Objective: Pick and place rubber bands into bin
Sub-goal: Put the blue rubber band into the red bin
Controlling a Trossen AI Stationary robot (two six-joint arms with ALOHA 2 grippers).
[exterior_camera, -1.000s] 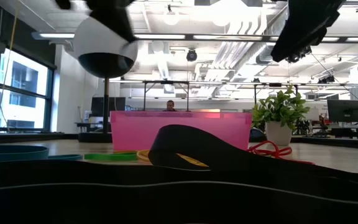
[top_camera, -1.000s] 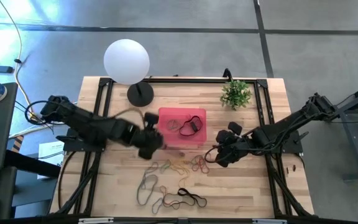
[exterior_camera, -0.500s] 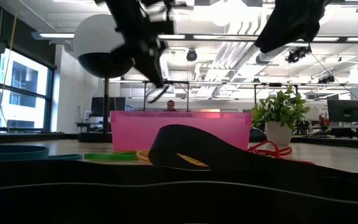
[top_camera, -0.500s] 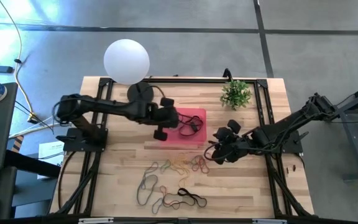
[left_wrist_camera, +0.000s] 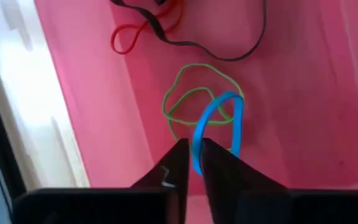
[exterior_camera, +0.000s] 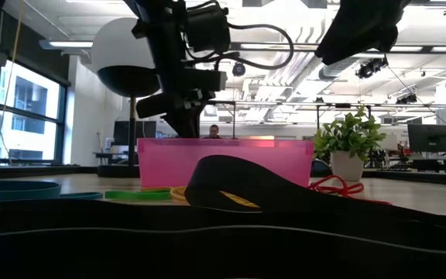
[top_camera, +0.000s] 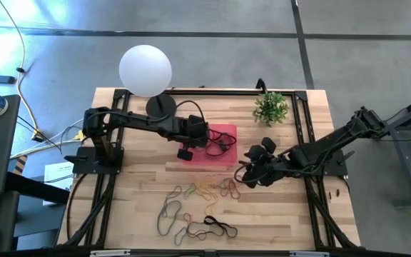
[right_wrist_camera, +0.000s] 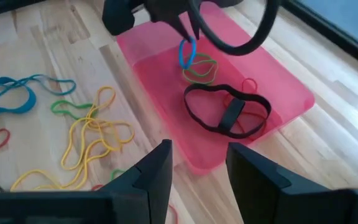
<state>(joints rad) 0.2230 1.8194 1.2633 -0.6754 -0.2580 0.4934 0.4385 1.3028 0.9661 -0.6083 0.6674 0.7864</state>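
Loose bands: the rubber bands not yet collected lie scattered on the tabletop in the lower centre of the high view, yellow, red, tan and black loops, well apart from both claws' tips.
Right claw: the right claw hangs right of centre, just above the red loops at the right end of the scatter; its two fingers stand apart with nothing between them.
Bin: the pink bin sits in the middle of the high view, between the two arms, already holding a wide black band, a red one and a green one.
Left claw: the left claw is over the left part of the bin, jaws narrow, pinching a blue band that hangs straight down from its tips onto the green loop.
Key relation: the blue band's long axis runs downward from the tips, its lower end inside the bin walls, so a release should drop it in.
Nearer arm: for the remaining loops, the right arm looks closer.
Background: a white globe lamp and a small plant stand at the far edge.
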